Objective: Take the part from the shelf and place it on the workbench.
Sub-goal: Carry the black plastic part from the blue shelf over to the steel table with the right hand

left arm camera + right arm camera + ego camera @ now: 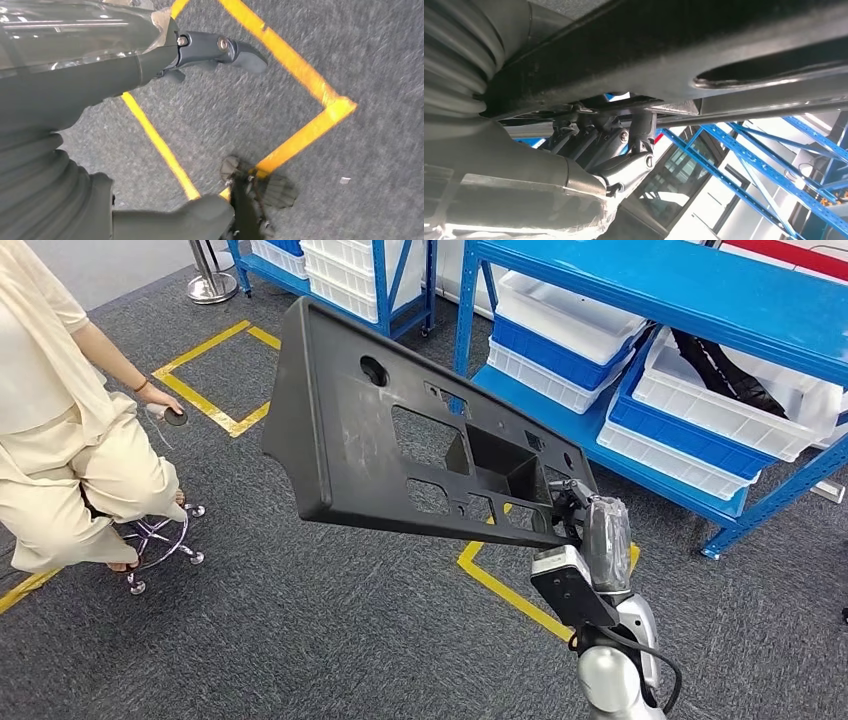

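My right arm (612,675), silver with a black cable looped beside it, rises from the lower right of the head frame. My right hand (585,525), wrapped in clear film over its grey cover, sits at centre right, fingers (624,150) clamped on the lower right edge of the large black moulded plastic panel (390,440), which is carried clear of the floor. In the left wrist frame my left hand (150,65) hangs over the floor, one dark finger (225,50) extended, thumb (190,217) apart, holding nothing.
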Motion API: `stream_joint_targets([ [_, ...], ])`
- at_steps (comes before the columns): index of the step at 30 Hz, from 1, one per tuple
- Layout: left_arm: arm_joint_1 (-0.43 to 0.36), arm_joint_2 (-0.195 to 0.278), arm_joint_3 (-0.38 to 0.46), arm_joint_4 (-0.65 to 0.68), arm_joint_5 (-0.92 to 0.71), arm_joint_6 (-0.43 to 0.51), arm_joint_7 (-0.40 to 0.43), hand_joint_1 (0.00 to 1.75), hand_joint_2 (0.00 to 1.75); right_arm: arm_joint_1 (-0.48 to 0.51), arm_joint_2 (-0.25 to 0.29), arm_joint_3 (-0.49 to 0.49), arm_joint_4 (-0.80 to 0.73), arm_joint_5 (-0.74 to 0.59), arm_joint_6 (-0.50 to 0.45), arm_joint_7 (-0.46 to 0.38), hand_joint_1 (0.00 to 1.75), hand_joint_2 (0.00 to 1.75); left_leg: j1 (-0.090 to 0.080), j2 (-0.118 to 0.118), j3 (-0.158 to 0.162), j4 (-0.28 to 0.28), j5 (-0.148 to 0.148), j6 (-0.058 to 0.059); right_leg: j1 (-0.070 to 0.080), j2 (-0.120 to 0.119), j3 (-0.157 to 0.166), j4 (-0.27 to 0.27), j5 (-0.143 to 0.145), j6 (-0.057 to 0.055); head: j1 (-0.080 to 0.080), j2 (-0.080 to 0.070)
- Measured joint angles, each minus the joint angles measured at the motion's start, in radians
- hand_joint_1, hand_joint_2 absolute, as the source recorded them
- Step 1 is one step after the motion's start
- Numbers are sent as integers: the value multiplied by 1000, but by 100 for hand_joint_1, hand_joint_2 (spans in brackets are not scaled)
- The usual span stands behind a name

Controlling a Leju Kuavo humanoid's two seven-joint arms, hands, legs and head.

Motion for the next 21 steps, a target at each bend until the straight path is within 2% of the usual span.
stream_joint_targets([
  [2, 0, 0, 0, 0, -3, -1, 0, 0, 175, 10, 1, -1, -2, 0, -2, -1, 175, 175, -1, 42, -23, 50, -35, -8, -11, -19, 6, -9, 8, -18, -4, 0],
  [3, -1, 0, 0, 0, -3, -2, -1, 0, 175, 15, 1, -2, -3, -1, -4, -2, 175, 175, 1, 70, -47, 104, -68, -11, -12, -29, 8, -11, 9, -24, -6, 0],
  [4, -2, -1, 0, 0, -5, -2, -2, 0, 175, 20, 2, -3, -4, -1, -6, -4, 175, 175, 3, 87, -79, 171, -102, -16, -11, -39, 7, -11, 9, -28, -8, 0],
  [5, -2, -1, 0, 0, -6, -3, -4, 0, 175, 25, 2, -3, -4, -2, -7, -4, 175, 175, 7, 94, -109, 232, -127, -22, -10, -50, 7, -11, 9, -29, -9, 0],
  [6, -2, -1, 0, 0, -8, -3, -5, 0, 175, 29, 2, -4, -4, -2, -8, -5, 175, 175, 11, 98, -127, 269, -135, -26, -10, -60, 6, -11, 8, -29, -9, 0],
  [7, -2, -1, 0, 0, -10, -3, -6, 0, 175, 32, 1, -5, -4, -3, -9, -6, 175, 175, 15, 102, -127, 268, -125, -31, -11, -70, 6, -10, 7, -28, -9, 0],
  [8, -2, -1, 0, 0, -11, -3, -7, 0, 175, 35, 1, -6, -3, -5, -10, -6, 175, 175, 18, 109, -103, 225, -97, -34, -11, -79, 6, -10, 6, -25, -9, 0],
  [9, -2, -1, 0, 0, -13, -3, -8, 0, 175, 37, 1, -7, -3, -7, -11, -7, 175, 175, 21, 124, -64, 155, -64, -36, -12, -88, 8, -8, 3, -22, -9, 0],
  [11, -3, -3, -1, 0, -16, -2, -10, 0, 175, 39, -1, -9, -2, -13, -15, -10, 175, 175, 19, 156, 3, 35, -24, -31, -5, -102, 10, -4, -4, -10, -8, 0],
  [12, -4, -5, -1, 0, -17, -2, -11, 0, 175, 40, -2, -11, -1, -16, -17, -11, 175, 175, 16, 163, 17, 7, -19, -25, -1, -109, 10, -3, -7, -4, -6, 0],
  [14, -5, -8, -1, 0, -20, 0, -11, 0, 175, 41, -4, -14, -1, -20, -19, -15, 175, 175, 9, 148, 15, -2, -17, -11, 5, -124, 13, -5, -9, 8, -3, 0],
  [15, -5, -10, -1, 0, -21, 1, -11, 0, 175, 41, -4, -14, -1, -22, -19, -16, 175, 175, 9, 140, 15, -5, -13, -3, 4, -124, 11, -2, -12, 15, -4, 0],
  [16, -5, -12, -1, 0, -22, 2, -11, 0, 175, 41, -5, -15, 0, -23, -20, -17, 175, 175, 9, 132, 15, -9, -9, 5, 3, -112, 6, 10, -22, 19, -4, 0],
  [17, -5, -14, -1, 0, -21, 3, -11, 0, 175, 41, -6, -16, 1, -24, -21, -19, 175, 175, 11, 123, 15, -13, -6, 12, 0, -92, -7, 42, -42, 20, -3, 0],
  [19, -7, -16, 0, 0, -17, 0, -26, 0, 175, 41, -10, -18, 6, -27, -28, -31, 175, 175, 13, 105, 12, -14, -2, 22, -7, -51, -65, 165, -102, 16, -1, 0],
  [20, -7, -17, 0, 0, -12, -5, -43, 0, 175, 39, -13, -18, 8, -30, -32, -38, 175, 175, 12, 94, 10, -14, 0, 25, -9, -42, -98, 235, -128, 16, 0, 0],
  [21, -8, -17, 0, 0, -6, -11, -62, 0, 175, 34, -17, -18, 10, -34, -34, -41, 175, 175, 11, 82, 9, -14, 1, 25, -10, -39, -122, 283, -142, 20, 0, 0],
])
